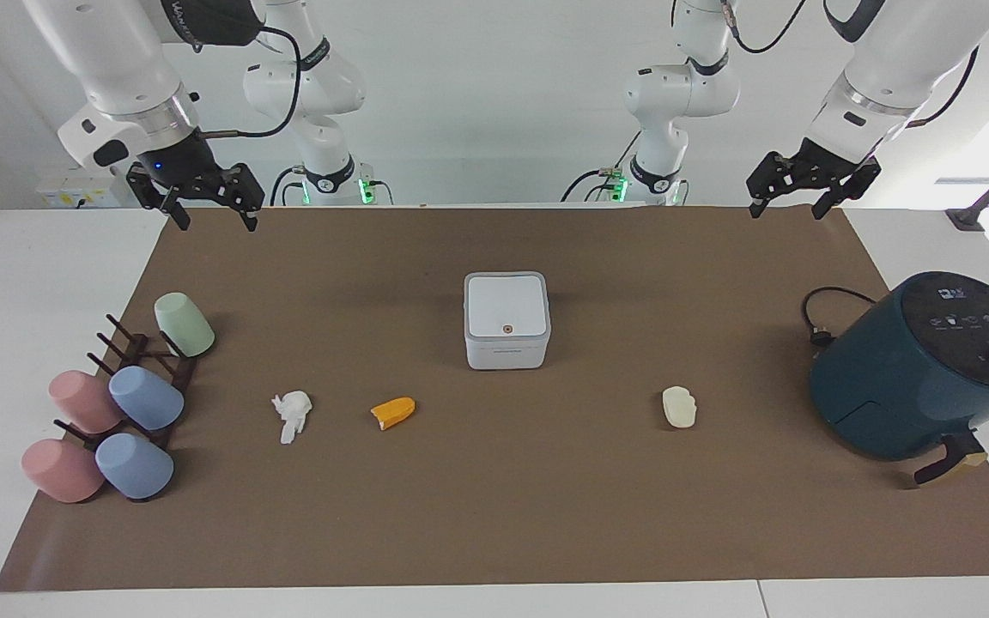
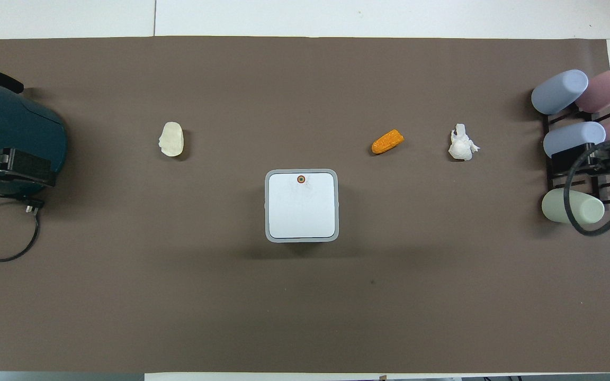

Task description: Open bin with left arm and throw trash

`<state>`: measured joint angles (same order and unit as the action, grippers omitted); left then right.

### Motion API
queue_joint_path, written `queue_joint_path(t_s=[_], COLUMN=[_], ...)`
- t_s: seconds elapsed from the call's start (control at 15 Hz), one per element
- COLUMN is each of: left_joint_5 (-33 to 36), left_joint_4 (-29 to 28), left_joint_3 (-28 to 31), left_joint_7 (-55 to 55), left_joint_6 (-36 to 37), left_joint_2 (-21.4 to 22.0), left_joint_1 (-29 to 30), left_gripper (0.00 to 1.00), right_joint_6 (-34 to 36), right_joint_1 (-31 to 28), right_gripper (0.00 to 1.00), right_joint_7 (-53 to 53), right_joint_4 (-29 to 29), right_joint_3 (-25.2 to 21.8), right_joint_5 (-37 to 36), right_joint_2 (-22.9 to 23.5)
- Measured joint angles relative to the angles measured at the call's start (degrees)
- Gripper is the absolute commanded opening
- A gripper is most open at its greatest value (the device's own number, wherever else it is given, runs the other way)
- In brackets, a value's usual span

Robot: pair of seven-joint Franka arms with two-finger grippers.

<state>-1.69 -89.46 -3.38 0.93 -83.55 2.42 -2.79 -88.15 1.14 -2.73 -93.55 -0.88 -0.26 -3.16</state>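
The white bin (image 1: 507,322) (image 2: 301,206) stands mid-mat with its lid shut and the brown button (image 1: 507,328) on the lid's edge away from the robots. The trash lies farther from the robots than the bin. A crumpled white tissue (image 1: 293,415) (image 2: 461,145) and an orange wedge (image 1: 393,413) (image 2: 387,142) lie toward the right arm's end. A cream lump (image 1: 679,407) (image 2: 171,139) lies toward the left arm's end. My left gripper (image 1: 791,210) hangs open and empty over the mat's end by the air fryer. My right gripper (image 1: 215,223) hangs open and empty over the other end.
A dark teal air fryer (image 1: 915,369) (image 2: 8,127) with its black cable (image 1: 821,309) stands at the left arm's end. A dark rack (image 1: 142,360) holding several pastel cups sits at the right arm's end. A brown mat (image 1: 494,515) covers the white table.
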Motion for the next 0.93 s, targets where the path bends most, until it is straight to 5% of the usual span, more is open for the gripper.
queue_joint_path(t_s=[0.53,0.73,0.87,0.93], left_joint_5=[0.0,0.0,0.0,0.0], left_joint_4=[0.0,0.0,-0.1,-0.2], left_joint_3=[0.2,0.1,0.0,0.0], left_joint_7=[0.1,0.1,0.9,2.4], left_joint_6=[-0.3,-2.0,-3.3,-4.0], left_joint_2=[0.0,0.0,0.0,-0.2], left_joint_1=[0.0,0.0,-0.8,-1.8], left_gripper=[1.0,1.0,0.77,0.48], right_joint_6=[-0.4,-6.6,-11.6,-14.1], right_joint_1=[0.0,0.0,0.0,0.0], right_gripper=[1.0,1.0,1.0,1.0], right_joint_7=[0.0,0.0,0.0,0.0], right_joint_4=[-0.2,-2.9,-6.7,-8.6], right_joint_3=[0.0,0.0,0.0,0.0], right_joint_5=[0.0,0.0,0.0,0.0], right_joint_2=[0.0,-0.4,-0.7,-0.7])
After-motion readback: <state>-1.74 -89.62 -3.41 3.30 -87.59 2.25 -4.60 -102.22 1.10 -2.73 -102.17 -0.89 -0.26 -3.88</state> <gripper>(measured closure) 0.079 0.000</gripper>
